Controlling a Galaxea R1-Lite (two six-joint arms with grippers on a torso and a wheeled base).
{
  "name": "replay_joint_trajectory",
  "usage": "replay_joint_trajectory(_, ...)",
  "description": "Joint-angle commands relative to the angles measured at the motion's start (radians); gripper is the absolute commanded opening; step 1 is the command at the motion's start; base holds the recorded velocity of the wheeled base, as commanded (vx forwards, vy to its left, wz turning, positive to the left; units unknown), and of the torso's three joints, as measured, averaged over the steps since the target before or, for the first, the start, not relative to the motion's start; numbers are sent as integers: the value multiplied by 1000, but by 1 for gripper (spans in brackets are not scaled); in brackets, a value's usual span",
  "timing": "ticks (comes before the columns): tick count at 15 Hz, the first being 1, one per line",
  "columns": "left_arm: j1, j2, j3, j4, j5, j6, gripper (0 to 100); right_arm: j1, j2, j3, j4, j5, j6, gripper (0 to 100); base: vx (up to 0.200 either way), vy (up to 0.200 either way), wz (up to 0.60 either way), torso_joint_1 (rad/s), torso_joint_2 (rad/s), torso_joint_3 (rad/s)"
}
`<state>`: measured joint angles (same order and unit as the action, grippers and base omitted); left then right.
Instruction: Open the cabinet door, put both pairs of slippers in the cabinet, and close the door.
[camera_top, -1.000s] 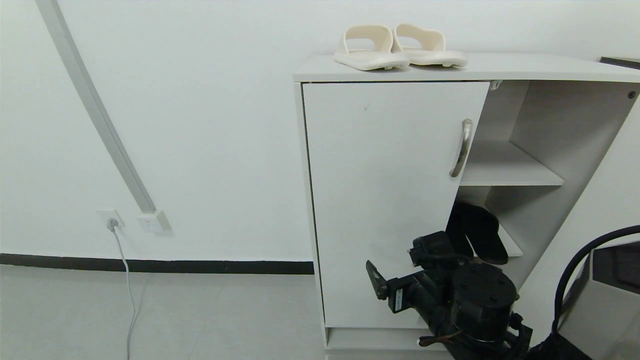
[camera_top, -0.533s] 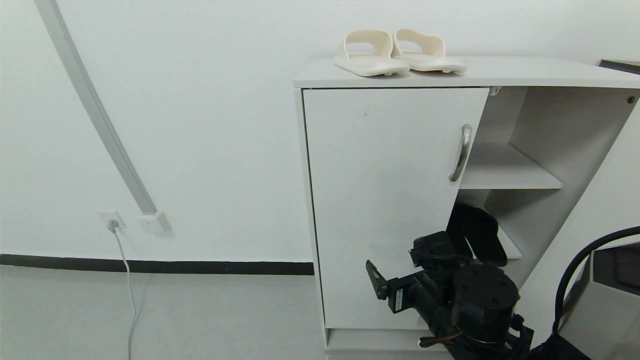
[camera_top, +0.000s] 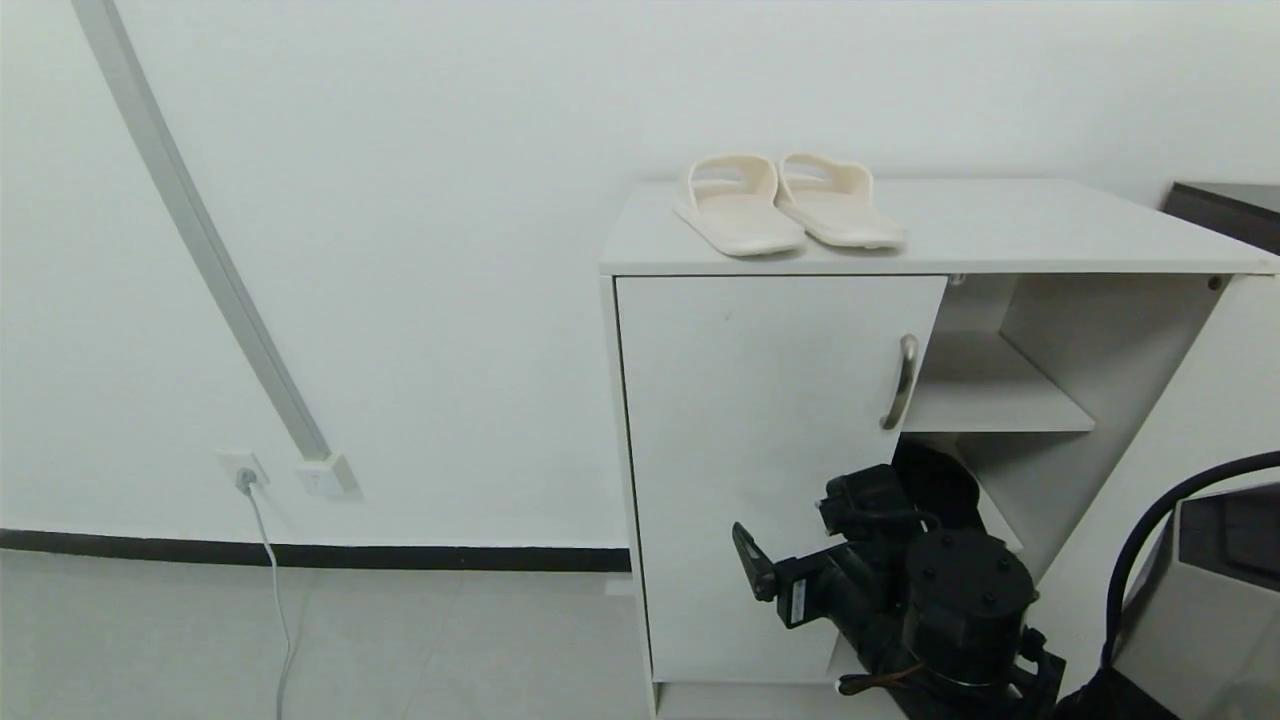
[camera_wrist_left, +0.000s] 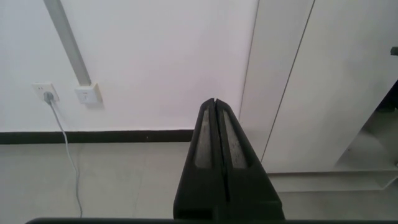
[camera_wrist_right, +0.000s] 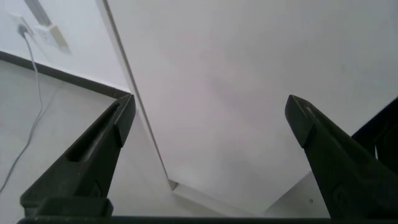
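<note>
The head camera and the arms have shifted together since a second ago, so the cabinet (camera_top: 1050, 225) sits lower in view and shows more of its top; the slippers keep their places.

The cream slippers (camera_top: 790, 205) lie side by side, soles down, on the cabinet top; their long axes run back to front, toes to the wall, heels toward the robot and skewed a little to its right. The black slippers (camera_top: 935, 480) sit low in the open right half, partly hidden by the arm.

The right hand (camera_wrist_right: 208, 109) is spread, low before the closed left door (camera_top: 760, 470); the left hand (camera_wrist_left: 214, 109) is pressed together, holding nothing.

Risks, as I judge them: a grasp across both straps may catch only one slipper and knock the other off the edge; a heel left jutting from the upper shelf (camera_top: 985, 400) would stop the door shutting.
</note>
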<state>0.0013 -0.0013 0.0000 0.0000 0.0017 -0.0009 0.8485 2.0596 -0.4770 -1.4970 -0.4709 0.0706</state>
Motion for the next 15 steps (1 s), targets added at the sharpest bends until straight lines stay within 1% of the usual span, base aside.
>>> replay_joint_trajectory(1,0,1,0,0,0,-1,0,0,1,1,0,0,0,100,0,0,0,115,-461,-339)
replay_joint_trajectory(9,0,1,0,-2,0,-1,0,0,1,6,0,0,1,100,0,0,0,154,-474,-326)
replay_joint_trajectory(15,0,1,0,-2,-2,-1,0,0,-1,6,-2,0,1,100,0,0,0,207,-519,-315)
